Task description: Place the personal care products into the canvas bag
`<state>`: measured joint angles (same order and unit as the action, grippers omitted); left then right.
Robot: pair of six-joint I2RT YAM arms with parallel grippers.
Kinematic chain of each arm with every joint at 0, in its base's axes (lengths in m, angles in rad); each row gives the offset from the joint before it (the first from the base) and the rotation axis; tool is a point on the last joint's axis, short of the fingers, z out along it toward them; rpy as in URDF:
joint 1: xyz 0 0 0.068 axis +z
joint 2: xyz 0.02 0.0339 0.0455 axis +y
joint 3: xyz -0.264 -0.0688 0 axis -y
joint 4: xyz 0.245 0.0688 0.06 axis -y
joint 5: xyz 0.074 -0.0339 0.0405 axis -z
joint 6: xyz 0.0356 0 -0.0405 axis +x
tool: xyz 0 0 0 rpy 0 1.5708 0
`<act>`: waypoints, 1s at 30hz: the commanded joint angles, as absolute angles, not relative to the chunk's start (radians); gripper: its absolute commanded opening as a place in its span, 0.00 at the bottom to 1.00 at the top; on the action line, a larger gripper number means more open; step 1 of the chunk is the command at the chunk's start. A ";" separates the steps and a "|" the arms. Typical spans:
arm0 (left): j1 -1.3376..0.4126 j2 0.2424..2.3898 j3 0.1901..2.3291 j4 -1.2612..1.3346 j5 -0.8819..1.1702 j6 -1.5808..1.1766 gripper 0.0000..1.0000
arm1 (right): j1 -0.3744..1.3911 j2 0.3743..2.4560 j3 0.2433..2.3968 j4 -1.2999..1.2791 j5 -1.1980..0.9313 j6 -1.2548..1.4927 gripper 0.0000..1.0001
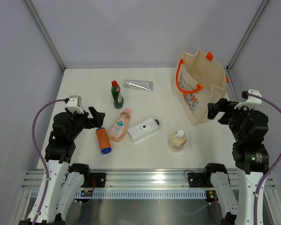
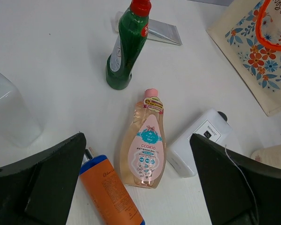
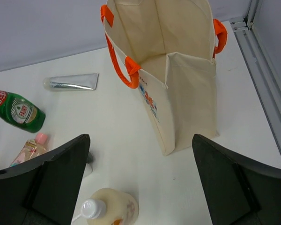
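Top view: six products sit loose on the white counter (image 1: 79, 89), one of each: green bottle with red cap (image 1: 116, 95), silver tube (image 1: 138, 85), peach-pink bottle (image 1: 120, 125), white flat bottle with black cap (image 1: 143, 130), orange cylinder with blue cap (image 1: 103, 140), cream-yellow pump bottle (image 1: 177, 140). One beige canvas bag with orange handles (image 1: 199, 86) stands far right, mouth open.

Left wrist: left jaws wide, empty, above the lying peach-pink bottle. It is probably light, slick plastic; pinch it across the sides.

Right wrist: right jaws wide, empty. The bag is soft cloth and may sag.
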<state>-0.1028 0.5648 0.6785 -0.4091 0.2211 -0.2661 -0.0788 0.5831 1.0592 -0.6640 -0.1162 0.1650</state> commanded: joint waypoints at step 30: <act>-0.098 0.600 0.698 -0.321 0.344 -0.245 0.99 | 0.394 0.931 1.046 -1.155 -0.551 -1.149 0.99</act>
<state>-0.1028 0.5941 0.6785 -0.3706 0.3111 -0.2581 0.3840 0.9207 1.0840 -1.2526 -0.6285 -1.0031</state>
